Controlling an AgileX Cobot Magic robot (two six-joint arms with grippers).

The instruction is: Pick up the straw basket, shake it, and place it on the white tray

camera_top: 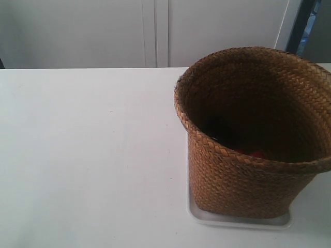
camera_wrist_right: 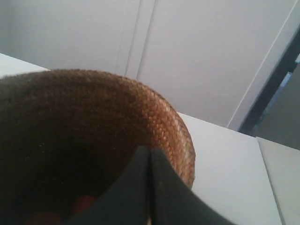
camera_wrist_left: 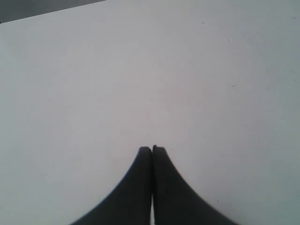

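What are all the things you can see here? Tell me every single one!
straw basket: one, brown, standing on the white tray at the exterior view's right
white tray: one, white, on the table under the basket
red things: number unclear, red, deep inside the basket, mostly hidden
table: one, white, under everything
panels: white, behind the table
left gripper: one, black, shut, above bare table
right gripper: one, black, shut, near the basket's rim
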